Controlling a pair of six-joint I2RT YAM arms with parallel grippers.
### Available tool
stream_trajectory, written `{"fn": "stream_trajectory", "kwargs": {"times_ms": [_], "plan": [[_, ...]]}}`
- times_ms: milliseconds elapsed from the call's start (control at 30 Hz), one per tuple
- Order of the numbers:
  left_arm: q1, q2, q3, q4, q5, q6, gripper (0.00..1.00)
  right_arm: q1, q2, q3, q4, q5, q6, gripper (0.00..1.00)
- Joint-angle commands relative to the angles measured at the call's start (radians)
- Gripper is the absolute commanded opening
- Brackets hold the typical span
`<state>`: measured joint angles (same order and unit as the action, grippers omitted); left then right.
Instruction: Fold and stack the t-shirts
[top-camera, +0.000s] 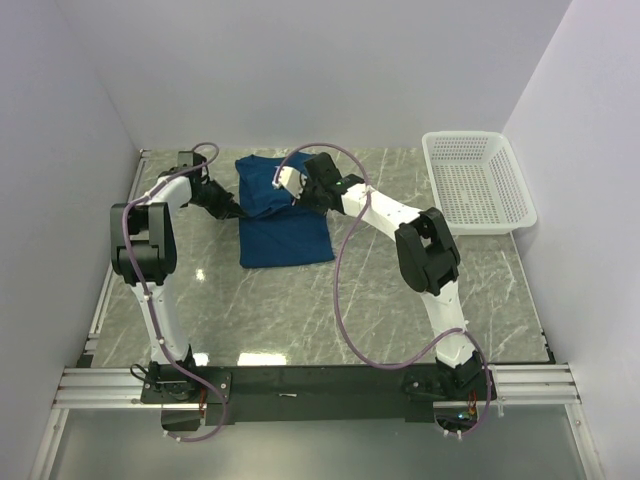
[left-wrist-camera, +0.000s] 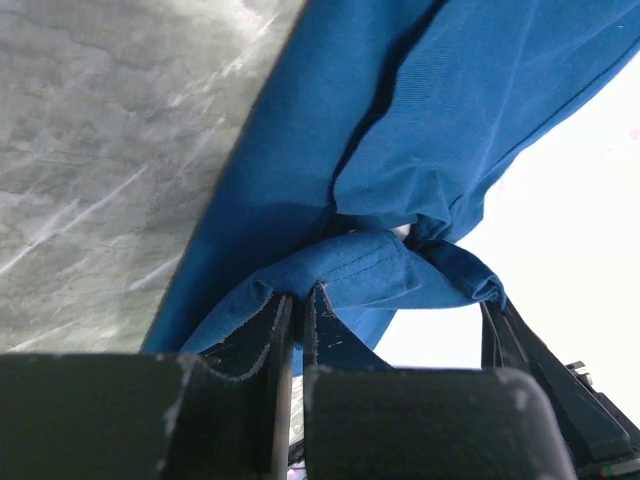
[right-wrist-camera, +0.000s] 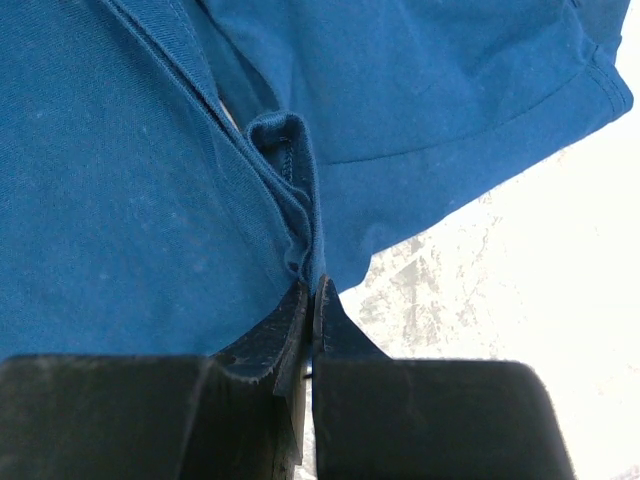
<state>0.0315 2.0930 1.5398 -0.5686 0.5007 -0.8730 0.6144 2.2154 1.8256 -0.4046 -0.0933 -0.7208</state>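
A dark blue t-shirt (top-camera: 283, 225) lies partly folded on the marble table, toward the back centre. My left gripper (top-camera: 232, 208) is at its left edge, shut on a pinch of blue cloth (left-wrist-camera: 340, 270) that is lifted off the table. My right gripper (top-camera: 300, 190) is over the shirt's upper right part, shut on a bunched hem fold (right-wrist-camera: 300, 210). In both wrist views the jaws stand almost together with fabric caught at their tips. The chest print is hidden.
A white mesh basket (top-camera: 478, 182) stands at the back right of the table. White walls close in the left, back and right sides. The arms' bases sit on a rail (top-camera: 310, 385) at the near edge.
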Motion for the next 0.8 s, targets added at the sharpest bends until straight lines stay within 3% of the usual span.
{"fn": "stream_trajectory", "kwargs": {"times_ms": [0,33,67,133,167,267,333,367,467,500,600,667,767], "plan": [[0.005,0.004,0.054,0.004,0.019,0.019,0.01,-0.008,0.006,0.06,0.033,0.023,0.021,0.0],[0.007,0.007,0.055,0.009,0.024,0.022,0.01,-0.008,0.007,0.063,0.036,0.033,0.024,0.0],[0.007,0.007,0.056,0.015,0.054,0.022,0.03,-0.008,0.009,0.064,0.041,0.041,0.03,0.06],[0.018,-0.001,0.036,0.084,0.106,0.012,0.18,-0.007,0.007,0.049,0.097,0.079,0.073,0.36],[0.024,-0.01,0.02,0.116,0.142,0.003,0.22,-0.008,0.004,0.04,0.134,0.154,0.102,0.62],[0.051,-0.102,-0.035,0.226,0.142,-0.021,0.48,-0.01,-0.026,0.011,0.226,0.22,0.179,0.82],[0.067,-0.192,-0.067,0.259,0.09,0.006,0.69,-0.021,-0.065,0.0,0.228,0.19,0.213,0.85],[0.07,-0.249,-0.079,0.263,0.078,0.017,0.69,-0.025,-0.075,0.0,0.218,0.169,0.221,0.85],[0.073,-0.354,-0.144,0.251,0.036,0.084,0.7,-0.056,-0.137,-0.012,0.062,-0.088,0.143,0.86],[0.074,-0.376,-0.202,0.248,0.054,0.094,0.7,-0.073,-0.178,-0.035,-0.082,-0.34,-0.014,0.85],[0.07,-0.461,-0.361,0.237,0.096,0.097,0.68,-0.076,-0.267,-0.174,-0.317,-0.563,-0.394,0.83],[0.055,-0.529,-0.461,0.253,0.133,0.082,0.67,-0.056,-0.315,-0.282,-0.31,-0.533,-0.486,0.82],[0.005,-0.592,-0.646,0.239,0.101,0.068,0.68,-0.021,-0.384,-0.451,-0.133,-0.418,-0.464,0.82]]}}
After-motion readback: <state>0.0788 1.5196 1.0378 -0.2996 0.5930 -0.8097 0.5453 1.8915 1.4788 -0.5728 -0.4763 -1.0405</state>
